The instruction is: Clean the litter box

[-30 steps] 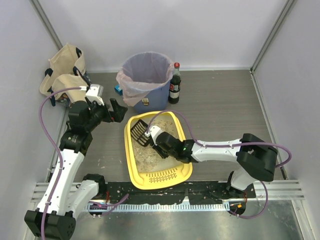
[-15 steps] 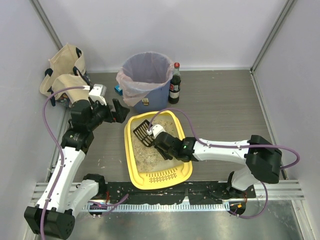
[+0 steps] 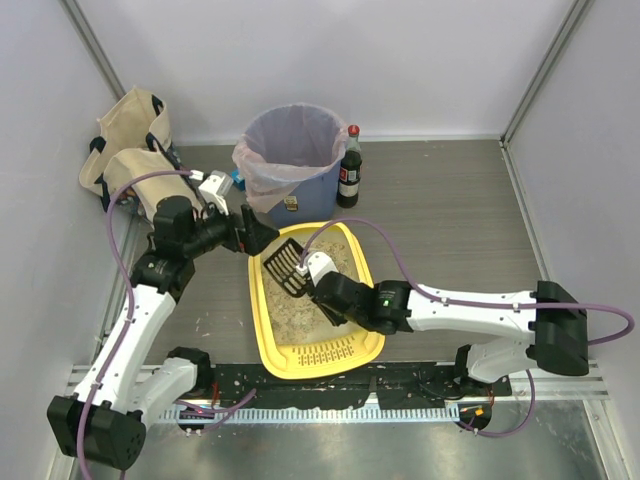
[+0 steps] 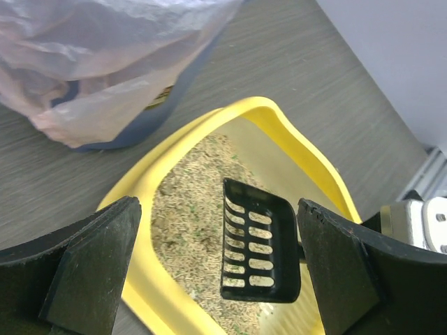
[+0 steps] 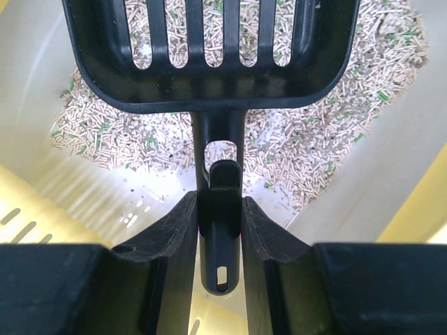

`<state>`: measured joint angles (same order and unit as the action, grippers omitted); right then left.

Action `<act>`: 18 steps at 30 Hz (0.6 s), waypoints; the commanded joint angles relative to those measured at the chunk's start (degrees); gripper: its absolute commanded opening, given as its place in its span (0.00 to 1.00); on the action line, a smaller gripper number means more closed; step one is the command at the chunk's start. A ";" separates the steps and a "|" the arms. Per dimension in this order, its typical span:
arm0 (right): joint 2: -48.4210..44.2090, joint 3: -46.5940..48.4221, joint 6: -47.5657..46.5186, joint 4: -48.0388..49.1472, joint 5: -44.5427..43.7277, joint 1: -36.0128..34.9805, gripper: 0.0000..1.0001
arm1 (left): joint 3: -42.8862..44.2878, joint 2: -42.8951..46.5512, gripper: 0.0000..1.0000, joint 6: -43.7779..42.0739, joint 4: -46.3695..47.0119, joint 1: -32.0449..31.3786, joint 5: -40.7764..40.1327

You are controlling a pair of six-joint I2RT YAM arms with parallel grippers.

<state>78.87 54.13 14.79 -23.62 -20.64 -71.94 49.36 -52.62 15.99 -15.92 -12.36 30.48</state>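
Litter box (image 3: 257,305) sits near the table's (image 3: 450,220) front edge, before the blue bin (image 3: 318,190); your left gripper (image 3: 256,238), jaws spread wide and empty, has swung to its far-left corner while your right gripper (image 3: 308,277), clamped on the scoop (image 3: 283,262), rose a little, likely steadying for scooping.

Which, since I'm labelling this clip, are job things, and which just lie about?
Job: shallow yellow plastic litter box; black slotted plastic scoop in right gripper; probably round blue bin with clear liner.
Lying about: beige cloth bag; dark bottle with red cap.
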 commanded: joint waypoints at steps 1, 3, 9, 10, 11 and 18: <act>-4.42 2.56 1.30 -1.34 -5.18 -1.53 0.01 | 1.44 0.15 0.98 1.68 4.85 -0.56 8.36; -5.48 2.65 1.12 -1.08 -6.77 -2.15 0.01 | 1.44 -0.46 0.98 1.68 5.02 -0.82 9.50; -7.06 3.53 -0.46 1.55 -10.64 -2.68 0.02 | 2.40 -3.62 0.96 1.42 2.92 -2.31 11.36; -6.98 3.61 -0.98 2.25 -11.08 -2.94 0.02 | 3.10 -4.24 0.93 1.15 2.22 -2.58 11.44; -6.54 3.96 -1.34 2.61 -11.52 -3.03 0.02 | 3.45 -4.77 0.91 0.28 0.65 -2.76 11.44; -4.34 4.93 -2.75 3.05 -13.28 -4.08 0.01 | 5.04 -8.02 0.54 -0.61 -2.10 -4.86 12.23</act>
<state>73.69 56.49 13.21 -23.62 -30.68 -75.26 51.53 -60.38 16.25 -17.21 -16.34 40.60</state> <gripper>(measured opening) 0.333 0.651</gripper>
